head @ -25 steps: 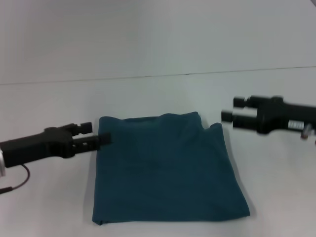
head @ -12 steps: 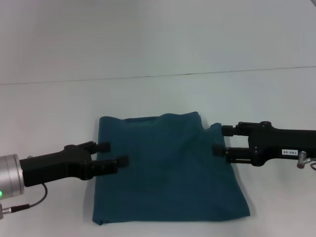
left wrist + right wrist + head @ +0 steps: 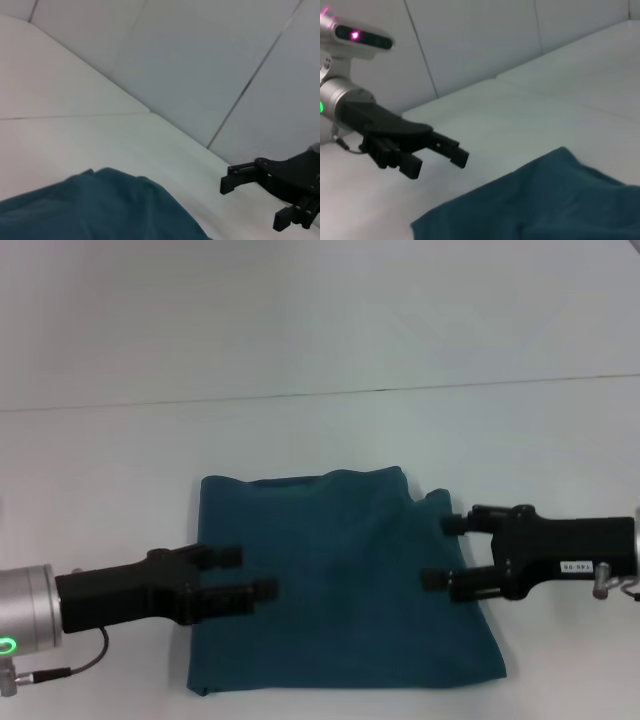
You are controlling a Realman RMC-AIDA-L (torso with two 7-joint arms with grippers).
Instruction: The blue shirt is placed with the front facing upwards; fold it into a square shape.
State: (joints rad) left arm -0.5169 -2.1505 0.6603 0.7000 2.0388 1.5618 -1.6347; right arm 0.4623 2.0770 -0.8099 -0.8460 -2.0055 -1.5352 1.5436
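Note:
The blue shirt (image 3: 340,585) lies on the white table as a folded, roughly square teal block with its plain side up and no lettering showing. My left gripper (image 3: 252,571) is open, its fingers reaching over the shirt's left edge at mid-height. My right gripper (image 3: 440,552) is open over the shirt's right edge, just below the small bump of cloth at the far right corner. Neither holds cloth. In the left wrist view the shirt (image 3: 100,212) shows with the right gripper (image 3: 252,205) beyond it. In the right wrist view the shirt (image 3: 545,207) lies below the left gripper (image 3: 440,164).
The white table (image 3: 320,440) runs to a seam at the back, with more white table top behind it. A thin cable (image 3: 60,670) hangs under the left wrist near the table's front left.
Both grippers have moved nearer to me and inward, from beside the shirt's far corners to over its left and right edges. The shirt has not moved.

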